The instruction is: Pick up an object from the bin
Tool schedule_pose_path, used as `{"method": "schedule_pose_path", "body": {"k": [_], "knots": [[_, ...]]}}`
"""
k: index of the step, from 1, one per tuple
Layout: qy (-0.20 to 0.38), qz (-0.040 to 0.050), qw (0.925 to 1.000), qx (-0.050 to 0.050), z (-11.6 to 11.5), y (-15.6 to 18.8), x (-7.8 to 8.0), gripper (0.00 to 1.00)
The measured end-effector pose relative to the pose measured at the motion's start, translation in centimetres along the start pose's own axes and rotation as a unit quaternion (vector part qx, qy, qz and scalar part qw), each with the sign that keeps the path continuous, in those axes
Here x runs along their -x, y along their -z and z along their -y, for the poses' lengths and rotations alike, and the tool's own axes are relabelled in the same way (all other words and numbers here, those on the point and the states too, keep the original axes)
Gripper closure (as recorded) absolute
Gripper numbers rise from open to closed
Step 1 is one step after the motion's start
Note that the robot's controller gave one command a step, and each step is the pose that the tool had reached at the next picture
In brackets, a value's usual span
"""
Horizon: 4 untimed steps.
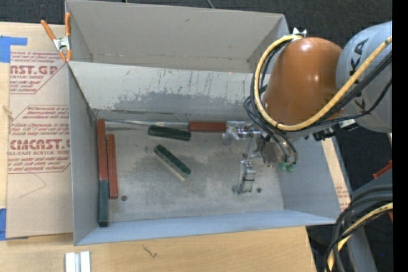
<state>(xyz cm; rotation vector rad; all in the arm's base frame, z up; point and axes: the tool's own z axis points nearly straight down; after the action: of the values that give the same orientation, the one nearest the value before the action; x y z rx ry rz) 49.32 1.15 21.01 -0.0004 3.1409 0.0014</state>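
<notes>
- At the right end of the bin point(166, 32), the gripper point(244, 186) points down at bare grey floor, close to the right wall.
- Jaw state: open. The fingers are silvery metal, set wide apart over the floor.
- Arm: reaches in from the right. Its orange cover point(303, 79) sits above the gripper, ringed by a yellow cable point(257, 76).
- Red bar point(206, 127): lies flat along the foot of the back wall. It is the thing nearest the gripper. Its right end is near the gripper body and right at the back finger.
- Green bar point(169, 132): in line with the red bar, at its left end.
- Slanted bar point(172, 160): dark green, lying mid-floor, left of the gripper and apart from it.
- Left wall: long bar point(101, 146) and short bar point(113, 165), both red-brown, lie side by side along it.
- Corner bar point(102, 202): dark green, at the front end of the long bar.
</notes>
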Motion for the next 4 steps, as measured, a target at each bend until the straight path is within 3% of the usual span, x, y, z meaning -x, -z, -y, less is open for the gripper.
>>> {"method": "schedule_pose_path", "body": {"k": [1, 2, 3, 4], "knots": [[0.0, 0.0, 1.0, 0.0, 0.0, 0.0, 0.0, 0.0], [-0.015, 0.0031, 0.9999, 0.0, -5.0, -4.2, 1.6, 0.0], [0.051, -0.0001, 0.9987, 0.0, -6.7, -6.1, 4.7, 0.0], [0.037, 0.0049, 0.9993, 0.001, -10.3, -11.6, 7.5, 0.0]]}}
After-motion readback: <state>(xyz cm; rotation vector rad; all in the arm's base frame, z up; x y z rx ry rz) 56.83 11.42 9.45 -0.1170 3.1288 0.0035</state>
